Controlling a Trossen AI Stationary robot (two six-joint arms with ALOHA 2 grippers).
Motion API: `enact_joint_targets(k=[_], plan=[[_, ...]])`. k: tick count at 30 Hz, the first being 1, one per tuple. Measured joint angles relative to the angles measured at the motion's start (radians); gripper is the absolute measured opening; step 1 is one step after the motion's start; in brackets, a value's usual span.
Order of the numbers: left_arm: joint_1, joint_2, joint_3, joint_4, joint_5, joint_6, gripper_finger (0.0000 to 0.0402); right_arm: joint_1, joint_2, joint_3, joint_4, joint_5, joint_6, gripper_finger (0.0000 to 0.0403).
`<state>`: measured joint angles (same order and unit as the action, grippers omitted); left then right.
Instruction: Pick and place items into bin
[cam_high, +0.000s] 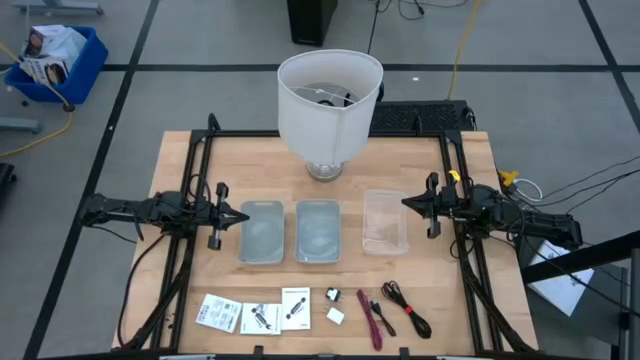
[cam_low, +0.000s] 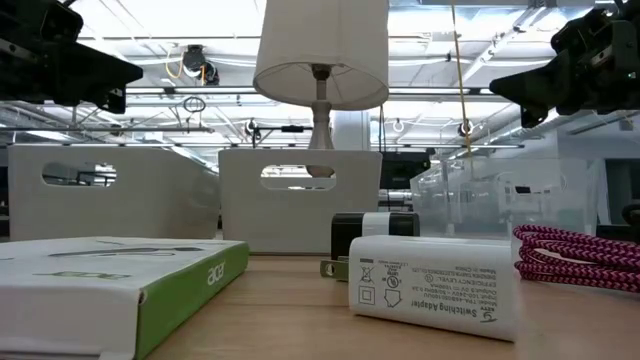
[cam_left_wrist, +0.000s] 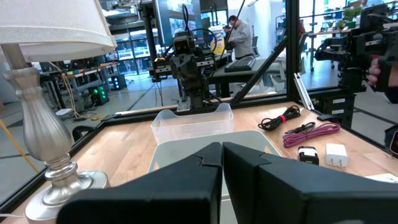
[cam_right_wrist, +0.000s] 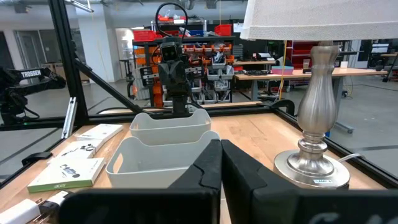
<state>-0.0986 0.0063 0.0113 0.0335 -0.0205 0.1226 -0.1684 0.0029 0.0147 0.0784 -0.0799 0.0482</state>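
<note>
The items lie in a row along the table's near edge: three flat white packets (cam_high: 218, 312) (cam_high: 260, 317) (cam_high: 296, 307), a small black part (cam_high: 333, 296), a small white part (cam_high: 336, 316), a magenta cable and a black one (cam_high: 405, 305). My left gripper (cam_high: 238, 215) hovers shut above the left grey bin (cam_high: 262, 230), touching nothing. My right gripper (cam_high: 408, 203) hovers shut at the right rim of the clear bin (cam_high: 385, 222), also touching nothing. In the low view the white part (cam_low: 435, 285) and a packet (cam_low: 110, 280) rest flat on the wood.
A second grey bin (cam_high: 318, 230) stands between the other two. The big white lamp (cam_high: 330, 95) stands on its base behind the bins at the far edge. Black frame rails (cam_high: 200, 160) run along both table sides. Bare wood lies between bins and items.
</note>
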Motion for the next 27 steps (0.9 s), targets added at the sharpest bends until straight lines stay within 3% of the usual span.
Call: enact_joint_targets(k=[22,27], plan=[[0.0,0.0,0.0,0.002,0.0,0.0,0.0021,0.0,0.0,-0.001,0.025,0.002,-0.002,0.0],[0.0,0.0,0.0,0.033,0.0,0.0,0.0021,0.0,0.0,0.001,0.074,0.03,-0.074,0.0]])
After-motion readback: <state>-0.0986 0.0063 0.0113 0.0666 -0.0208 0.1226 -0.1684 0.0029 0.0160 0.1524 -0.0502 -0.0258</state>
